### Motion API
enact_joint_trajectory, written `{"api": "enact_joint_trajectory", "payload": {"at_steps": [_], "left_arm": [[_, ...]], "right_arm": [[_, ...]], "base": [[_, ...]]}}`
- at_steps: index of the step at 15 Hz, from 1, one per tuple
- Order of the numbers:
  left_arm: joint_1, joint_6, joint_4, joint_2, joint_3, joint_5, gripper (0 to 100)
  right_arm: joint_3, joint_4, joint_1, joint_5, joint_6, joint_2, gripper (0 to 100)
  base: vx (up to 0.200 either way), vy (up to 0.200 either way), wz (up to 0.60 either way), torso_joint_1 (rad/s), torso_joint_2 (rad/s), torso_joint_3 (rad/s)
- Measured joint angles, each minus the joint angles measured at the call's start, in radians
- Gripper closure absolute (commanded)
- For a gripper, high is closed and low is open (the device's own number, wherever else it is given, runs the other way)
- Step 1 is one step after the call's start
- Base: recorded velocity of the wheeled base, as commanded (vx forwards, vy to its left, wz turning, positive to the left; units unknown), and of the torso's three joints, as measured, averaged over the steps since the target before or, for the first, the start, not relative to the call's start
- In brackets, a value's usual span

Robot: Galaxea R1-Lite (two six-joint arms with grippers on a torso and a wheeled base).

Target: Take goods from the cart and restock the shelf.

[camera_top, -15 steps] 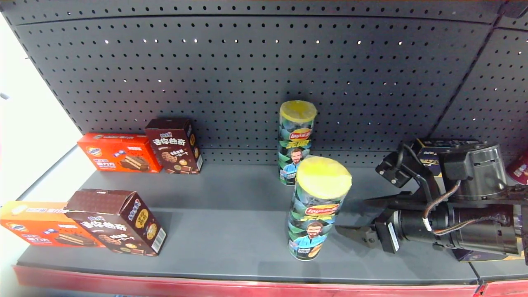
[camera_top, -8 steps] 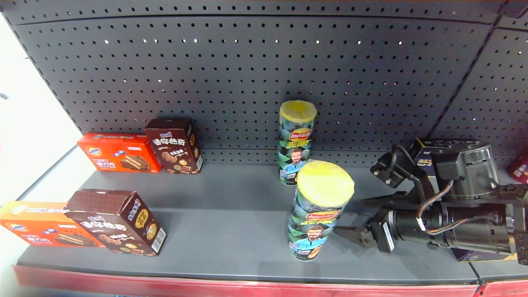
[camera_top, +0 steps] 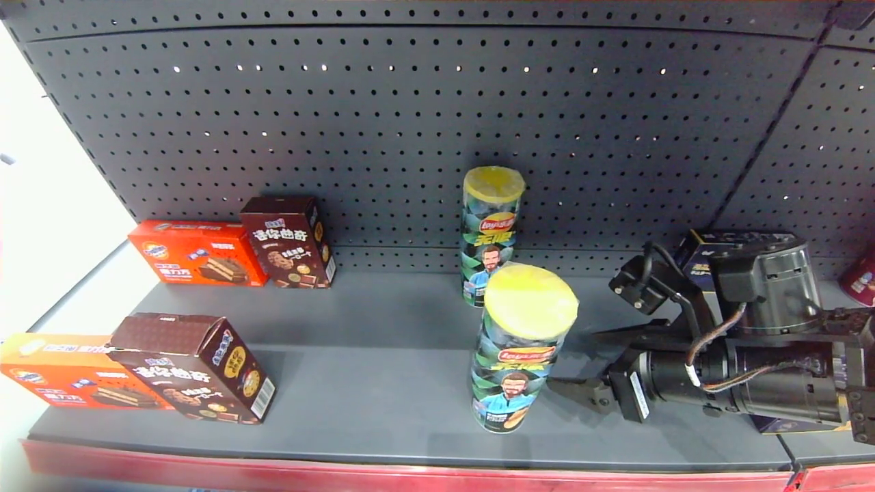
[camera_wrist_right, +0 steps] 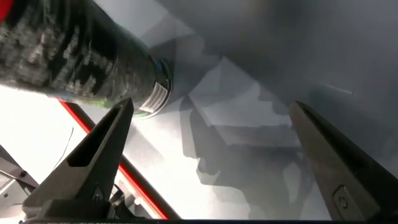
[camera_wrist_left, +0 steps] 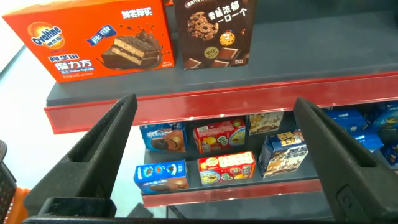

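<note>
The front can point(camera_top: 523, 348) stands upright on the shelf point(camera_top: 383, 369), near its red front edge, yellow lid on top. The rear can point(camera_top: 491, 236), of the same kind, stands behind it against the pegboard point(camera_top: 410, 123); the two are close together. The right claw point(camera_top: 581, 362) lies low over the shelf just to the right of the front can, its jaws spread wide and holding nothing. One fingertip sits just beside the can's lower side, and whether it touches cannot be told. In the right wrist view the can lies outside the jaws, not between them. The left claw point(camera_wrist_left: 214, 109) is also wide open and empty, held out in front of the shelf edge. At the shelf's left end, the front orange box point(camera_top: 68, 372) and front brown box point(camera_top: 195, 365) stand side by side by the edge. The rear orange box point(camera_top: 197, 251) and rear brown box point(camera_top: 290, 240) stand at the pegboard. A lower shelf point(camera_wrist_left: 236, 190) holds more small boxes.
</note>
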Motion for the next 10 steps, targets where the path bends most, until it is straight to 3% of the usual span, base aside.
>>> {"api": "enact_joint_trajectory", "payload": {"at_steps": [10], "left_arm": [[0.000,0.000,0.001,0.000,0.000,0.000,0]], "right_arm": [[-0.021,-0.001,0.025,0.001,0.000,0.025,0]], "base": [[0.000,0.000,0.00,0.000,0.00,0.000]]}}
